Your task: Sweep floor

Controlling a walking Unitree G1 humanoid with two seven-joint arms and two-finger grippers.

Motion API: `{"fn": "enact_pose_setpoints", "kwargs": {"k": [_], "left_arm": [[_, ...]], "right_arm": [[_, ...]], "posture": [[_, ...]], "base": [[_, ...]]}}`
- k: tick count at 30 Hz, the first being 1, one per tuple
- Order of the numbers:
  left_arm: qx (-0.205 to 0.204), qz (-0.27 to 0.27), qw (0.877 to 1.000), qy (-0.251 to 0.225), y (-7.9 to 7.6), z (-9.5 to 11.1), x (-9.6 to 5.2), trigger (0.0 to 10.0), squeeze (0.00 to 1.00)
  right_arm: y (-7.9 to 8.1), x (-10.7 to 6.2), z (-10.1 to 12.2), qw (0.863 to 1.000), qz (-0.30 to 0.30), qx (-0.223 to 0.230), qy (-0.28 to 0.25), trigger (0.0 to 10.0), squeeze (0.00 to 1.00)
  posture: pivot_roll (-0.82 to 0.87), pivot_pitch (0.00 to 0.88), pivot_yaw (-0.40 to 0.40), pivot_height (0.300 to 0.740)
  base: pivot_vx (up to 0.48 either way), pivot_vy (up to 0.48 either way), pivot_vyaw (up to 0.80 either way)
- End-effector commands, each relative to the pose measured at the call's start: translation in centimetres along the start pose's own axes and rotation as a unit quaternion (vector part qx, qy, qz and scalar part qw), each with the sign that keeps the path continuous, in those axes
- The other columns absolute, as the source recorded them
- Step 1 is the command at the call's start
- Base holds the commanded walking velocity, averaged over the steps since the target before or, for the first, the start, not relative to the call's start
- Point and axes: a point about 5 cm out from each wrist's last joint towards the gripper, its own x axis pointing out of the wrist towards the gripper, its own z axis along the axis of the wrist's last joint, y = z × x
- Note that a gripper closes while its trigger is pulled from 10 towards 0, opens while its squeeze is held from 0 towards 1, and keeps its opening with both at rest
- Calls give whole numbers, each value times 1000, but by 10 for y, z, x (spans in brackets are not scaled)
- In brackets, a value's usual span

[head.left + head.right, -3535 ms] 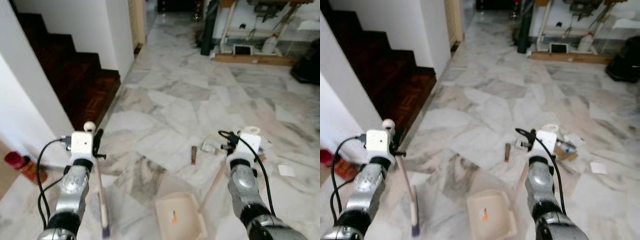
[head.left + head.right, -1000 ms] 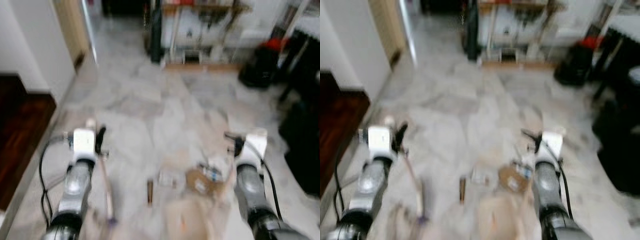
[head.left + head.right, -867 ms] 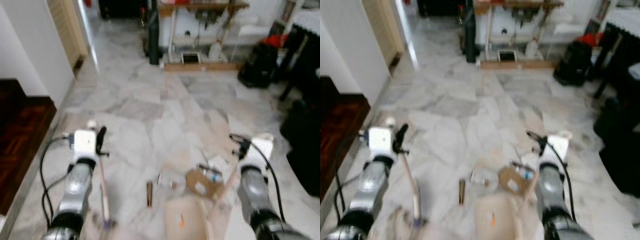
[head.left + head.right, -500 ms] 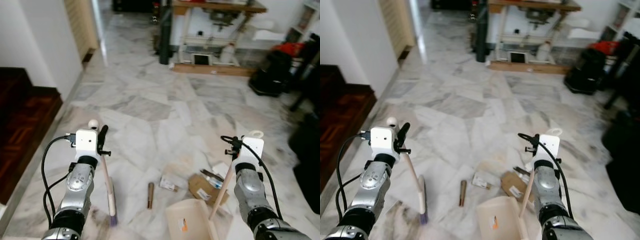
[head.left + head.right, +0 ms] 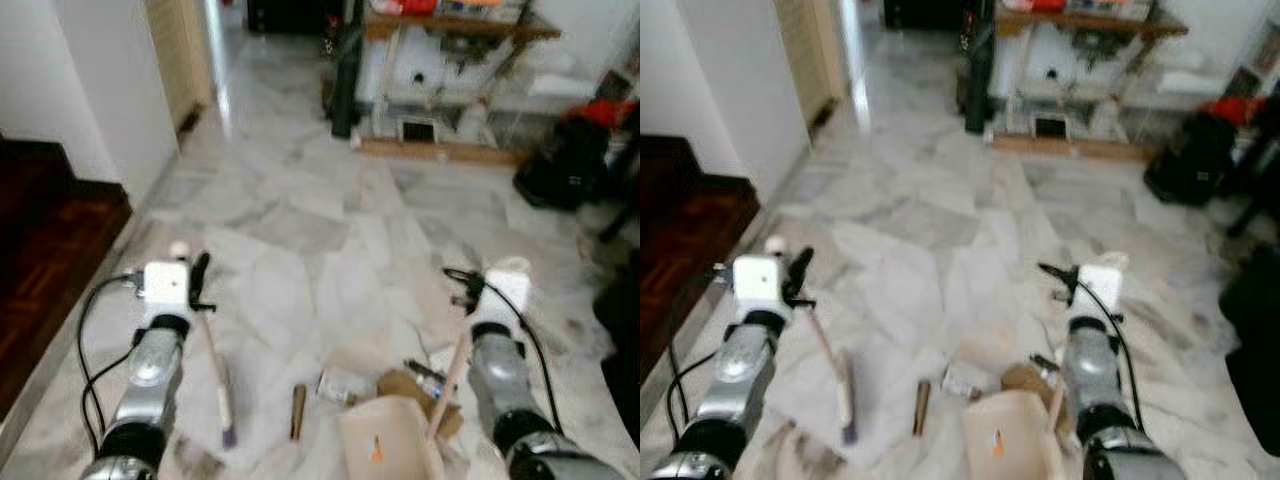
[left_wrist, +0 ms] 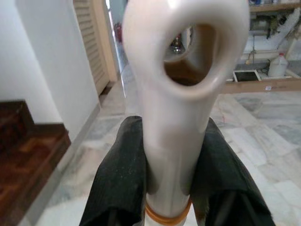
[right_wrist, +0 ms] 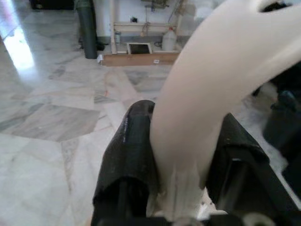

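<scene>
Marble floor [image 5: 330,250]: left pincer [image 6: 169,179] clamps broom [image 5: 215,365], right pincer [image 7: 181,174] clamps dustpan [image 5: 385,445]; litter [image 5: 345,385] ahead of it may scatter past

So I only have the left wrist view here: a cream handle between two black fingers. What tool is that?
Observer: A broom; the left gripper is shut on its handle, the head down on the marble floor.
Operator: And the other arm?
Observer: The right gripper is shut on the dustpan handle, the pan resting on the floor.
Operator: Any litter?
Observer: Yes: a brown tube and a cardboard piece lie ahead of the pan.
</scene>
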Motion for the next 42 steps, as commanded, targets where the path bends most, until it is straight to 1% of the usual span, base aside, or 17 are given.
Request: {"fn": "enact_pose_setpoints", "kwargs": {"k": [1, 9, 12, 13, 14, 16, 20, 28, 33, 37, 42], "left_arm": [[-1, -13, 1000, -25, -8, 11, 6, 10000, 0], [-5, -33, 999, -25, -12, 11, 6, 10000, 0], [-9, -73, 997, -15, -20, 9, 6, 10000, 0], [-9, -73, 997, -15, -20, 9, 6, 10000, 0], [-11, -91, 996, -9, -23, 8, 6, 10000, 0], [-10, -107, 994, -6, -26, 7, 7, 10000, 0], [-12, -134, 991, 1, -30, 8, 9, 10000, 0], [-14, -155, 988, 3, -34, 10, 12, 10000, 0], [-18, -164, 986, 0, -37, 12, 12, 10000, 0], [-19, -168, 986, -1, -38, 12, 11, 10000, 0], [-19, -173, 985, -2, -37, 13, 9, 10000, 0]], "right_arm": [[-9, 1, 0, 1000, -17, -1, 2, 10000, 0], [-8, -1, -3, 1000, -19, -3, 7, 10000, 0], [-8, -4, -8, 1000, -24, -9, 17, 10000, 0], [-8, -4, -8, 1000, -24, -9, 17, 10000, 0], [-8, -5, -10, 999, -25, -9, 20, 10000, 0], [-7, -6, -11, 999, -24, -9, 22, 10000, 0], [-9, -10, -20, 998, -40, -20, 45, 10000, 0], [-11, -17, -35, 994, -58, -27, 84, 10000, 0], [-12, -20, -40, 993, -67, -15, 97, 10000, 0], [-13, -21, -41, 992, -76, 0, 98, 10000, 0], [-12, -21, -39, 993, -75, 15, 87, 10000, 0]], "posture": [[23, 0, -29, 740], [22, 0, -26, 740], [19, 0, -25, 740], [19, 0, -25, 740], [18, 0, -25, 740], [18, 0, -24, 740], [15, 0, -23, 740], [5, 0, -13, 740], [12, 0, -11, 740], [16, 0, -11, 740], [28, 0, -4, 740]], "base": [[251, 0, 0], [61, 0, 0], [0, 0, 0], [0, 0, 0], [0, 0, 0], [0, 0, 0], [0, 0, 0], [0, 0, 0], [0, 0, 0], [0, 0, 0], [0, 0, 0]]}}
